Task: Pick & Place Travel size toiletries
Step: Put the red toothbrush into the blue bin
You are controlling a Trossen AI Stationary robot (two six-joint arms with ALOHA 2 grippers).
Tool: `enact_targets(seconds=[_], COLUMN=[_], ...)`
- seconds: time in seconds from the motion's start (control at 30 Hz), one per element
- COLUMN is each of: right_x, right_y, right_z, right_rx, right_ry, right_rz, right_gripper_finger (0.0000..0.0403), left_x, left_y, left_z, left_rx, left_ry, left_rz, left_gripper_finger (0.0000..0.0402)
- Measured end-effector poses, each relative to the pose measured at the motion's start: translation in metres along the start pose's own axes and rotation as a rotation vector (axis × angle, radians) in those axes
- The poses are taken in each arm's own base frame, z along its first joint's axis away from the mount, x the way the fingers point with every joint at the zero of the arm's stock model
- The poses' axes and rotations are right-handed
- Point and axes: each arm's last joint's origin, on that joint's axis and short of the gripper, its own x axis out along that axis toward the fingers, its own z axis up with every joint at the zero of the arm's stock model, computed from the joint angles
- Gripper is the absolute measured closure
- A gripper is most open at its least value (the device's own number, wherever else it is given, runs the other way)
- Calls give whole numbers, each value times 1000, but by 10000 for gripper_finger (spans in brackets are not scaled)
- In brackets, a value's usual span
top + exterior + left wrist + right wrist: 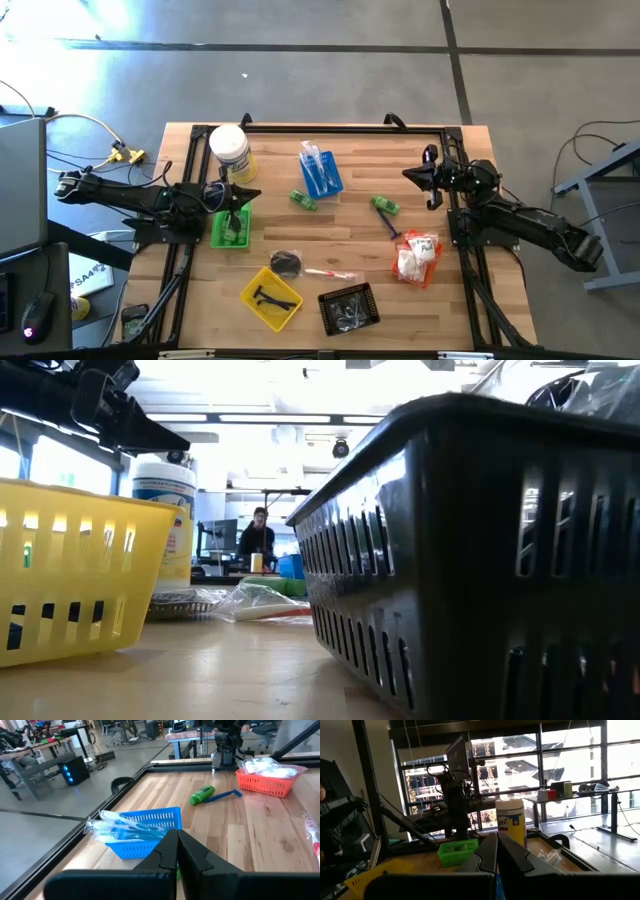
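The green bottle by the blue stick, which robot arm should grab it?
Probably the right. The green bottle lies on the table's right half, just below the right gripper. The left gripper sits over the green tray.

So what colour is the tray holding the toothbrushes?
Blue tray; the left wrist view shows it best, wrapped toothbrushes inside.

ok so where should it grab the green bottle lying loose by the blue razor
Grip the green bottle across its round body near the middle, coming straight down from above. It lies flat on the bare wood, with the blue razor close by at one end, so set the fingers across the bottle's width, clear of the razor. The right gripper is probably the nearer one.
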Motion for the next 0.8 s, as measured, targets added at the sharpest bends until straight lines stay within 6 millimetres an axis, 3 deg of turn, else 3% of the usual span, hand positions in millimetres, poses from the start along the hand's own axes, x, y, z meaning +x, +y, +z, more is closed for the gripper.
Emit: enact_targets(seconds=[0.63, 0.8], right_x=[-1, -1], right_y=[-1, -1], right_z=[-2, -3], right_rx=[15, 20], right_ry=[21, 27], right_rz=[20, 12], right_gripper_finger=[401, 401], left_x=[0, 0], left_y=[0, 0], left_z=[1, 1], left_rx=[-10, -86], left_ry=[-7, -10], left_rz=[1, 0], left_gripper_finger=[401, 402])
